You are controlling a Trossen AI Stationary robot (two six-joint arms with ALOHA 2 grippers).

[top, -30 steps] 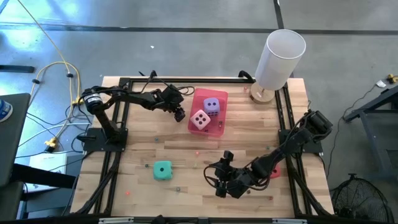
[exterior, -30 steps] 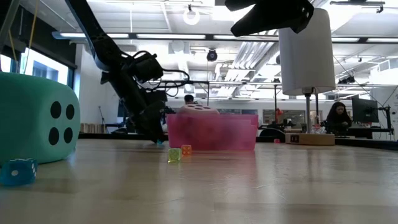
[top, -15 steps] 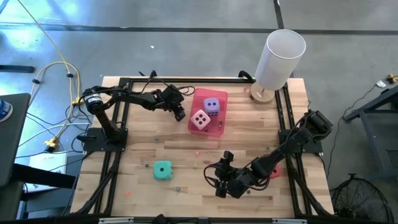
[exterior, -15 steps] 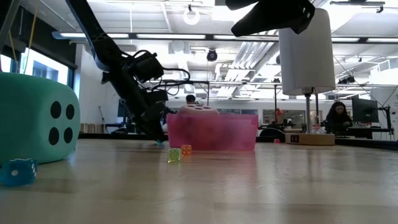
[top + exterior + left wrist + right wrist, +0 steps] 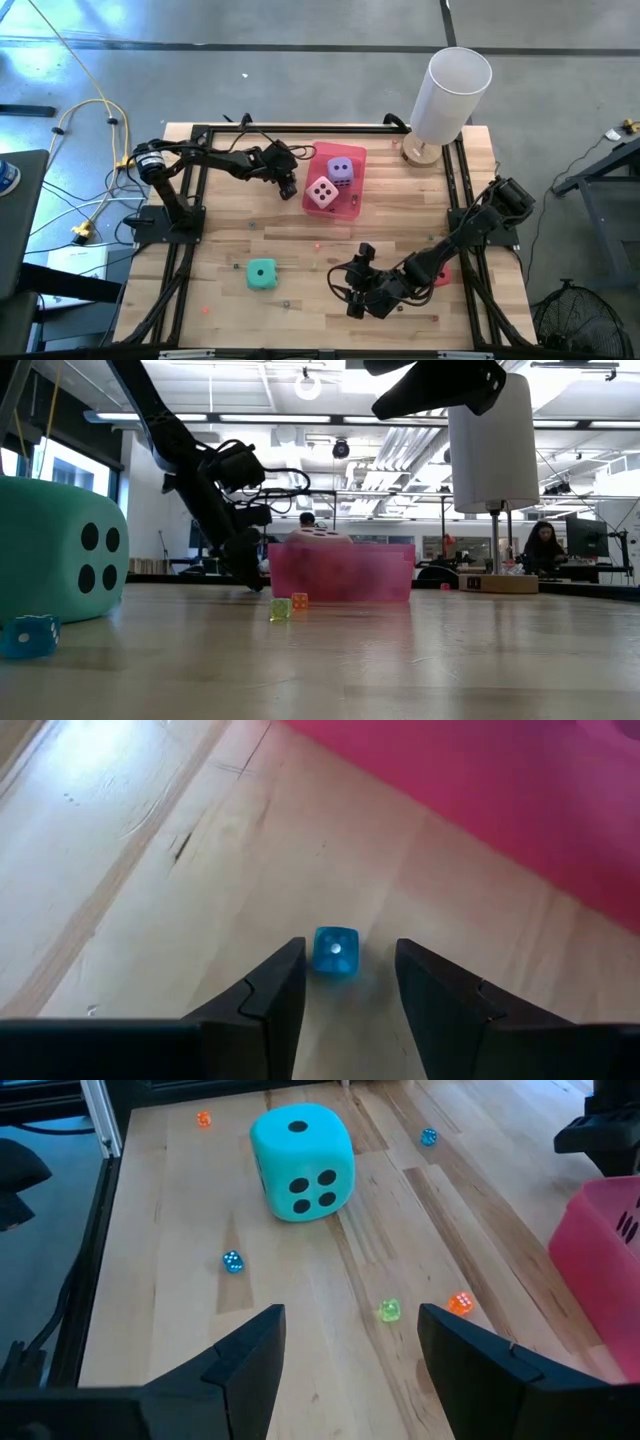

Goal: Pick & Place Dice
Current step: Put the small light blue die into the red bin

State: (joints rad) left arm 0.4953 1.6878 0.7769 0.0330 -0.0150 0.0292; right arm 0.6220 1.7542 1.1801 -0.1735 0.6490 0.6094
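Observation:
The teal die point(image 5: 262, 273) point(image 5: 300, 1162) point(image 5: 60, 550) rests on the table near its near edge. The pale pink die point(image 5: 321, 193) and the purple die point(image 5: 341, 170) sit in the pink tray point(image 5: 352, 208). The red die point(image 5: 441, 278) shows only partly under my right arm. My left gripper point(image 5: 288, 185) point(image 5: 345, 960) is open and low at the tray's left wall. Its fingertips stand on either side of a tiny blue die point(image 5: 336, 951) without touching it. My right gripper point(image 5: 345, 288) point(image 5: 350, 1325) is open, right of the teal die, facing it.
Tiny dice are scattered on the wood: blue point(image 5: 232, 1261), green point(image 5: 389, 1311), orange point(image 5: 461, 1304), and more beyond the teal die. A tall white cylinder point(image 5: 450, 90) stands on a wooden base at the far right corner. Black rails point(image 5: 190, 180) line the sides.
My left gripper has closed slightly beside the tray. The large dice have not moved.

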